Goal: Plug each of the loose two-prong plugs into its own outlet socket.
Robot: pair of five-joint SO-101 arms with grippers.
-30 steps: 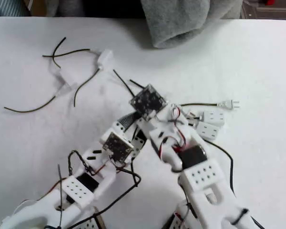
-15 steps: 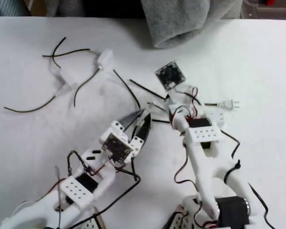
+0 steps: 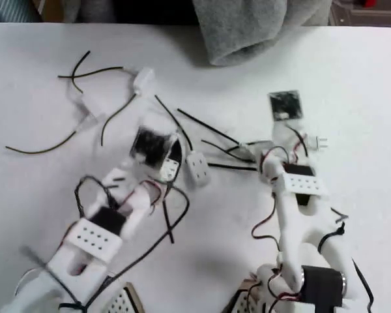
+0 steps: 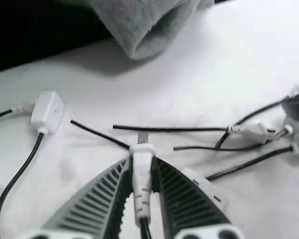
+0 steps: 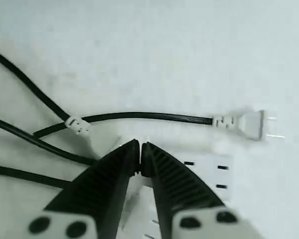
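Near table centre, the left gripper (image 4: 142,162) is clamping a plug (image 4: 142,186) and swinging toward 10 o'clock, with a socket (image 4: 47,110) lying off at 11 o'clock. The right gripper (image 5: 140,149), shut and empty, is pulling back to 3 o'clock over a strip (image 5: 209,172) beside the loose plug (image 5: 241,124). The arms are uncrossing, likely freeing room for mating.

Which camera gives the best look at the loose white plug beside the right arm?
The right wrist view: the loose plug lies flat, cord and both prongs plain. The high view shows it small, prongs barely distinct. In the left wrist view I cannot pick it out.
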